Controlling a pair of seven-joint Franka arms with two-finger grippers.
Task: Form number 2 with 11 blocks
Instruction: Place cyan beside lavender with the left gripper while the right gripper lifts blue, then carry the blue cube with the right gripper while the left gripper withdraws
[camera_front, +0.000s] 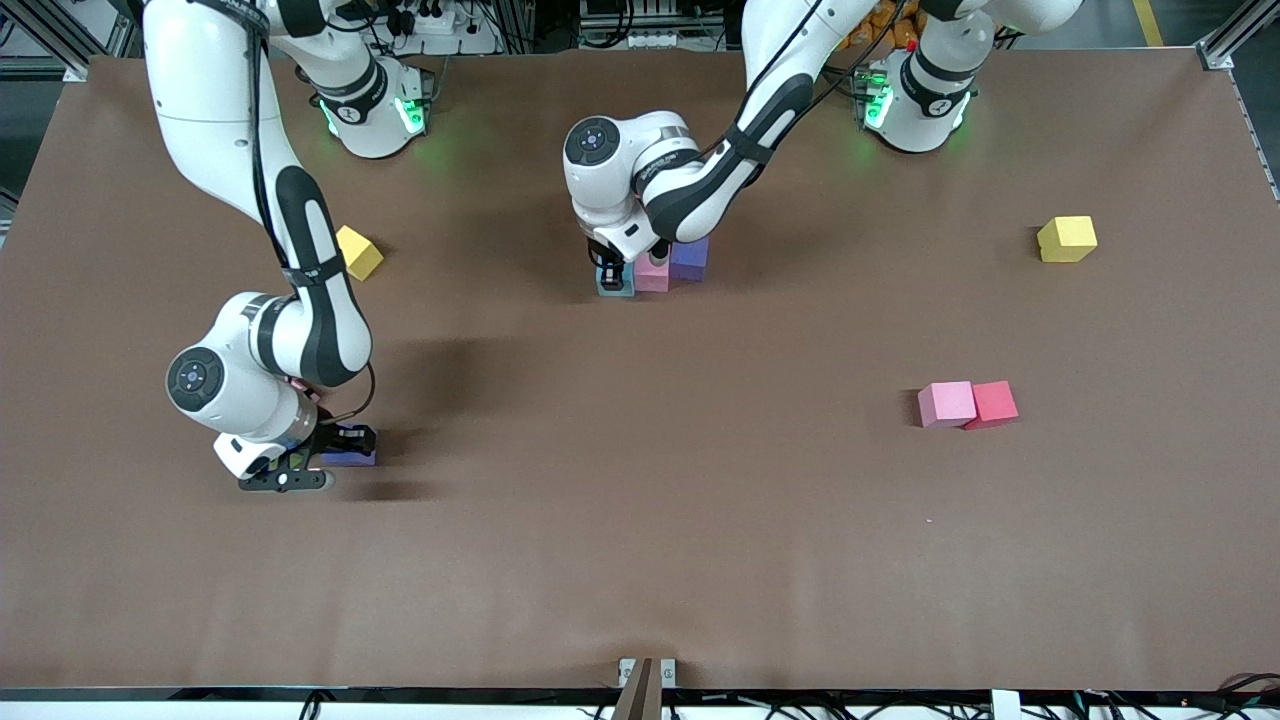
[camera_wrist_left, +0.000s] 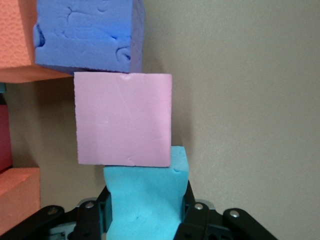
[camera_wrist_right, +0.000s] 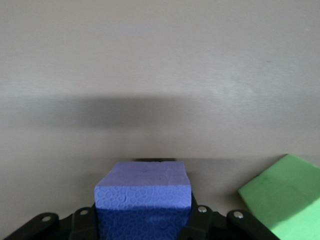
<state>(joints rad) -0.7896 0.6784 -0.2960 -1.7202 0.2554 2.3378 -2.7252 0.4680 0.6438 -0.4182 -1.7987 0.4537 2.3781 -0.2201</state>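
My left gripper (camera_front: 612, 272) is shut on a light blue cube (camera_front: 615, 285), low at the table's middle. In the left wrist view the gripper (camera_wrist_left: 146, 207) squeezes this cube (camera_wrist_left: 145, 185), which touches a pink cube (camera_wrist_left: 122, 120). A purple cube (camera_wrist_left: 87, 35), two orange cubes (camera_wrist_left: 17, 40) (camera_wrist_left: 17, 200) and a red one (camera_wrist_left: 4, 140) lie around them. My right gripper (camera_front: 335, 452) is shut on another purple cube (camera_front: 352, 447), low over the table toward the right arm's end. It also shows in the right wrist view (camera_wrist_right: 144, 202), with a green cube (camera_wrist_right: 282, 195) beside it.
A pink cube (camera_front: 946, 403) and a red cube (camera_front: 992, 404) touch each other toward the left arm's end. One yellow cube (camera_front: 1066, 239) lies farther from the camera than they do. Another yellow cube (camera_front: 358, 252) lies beside the right arm.
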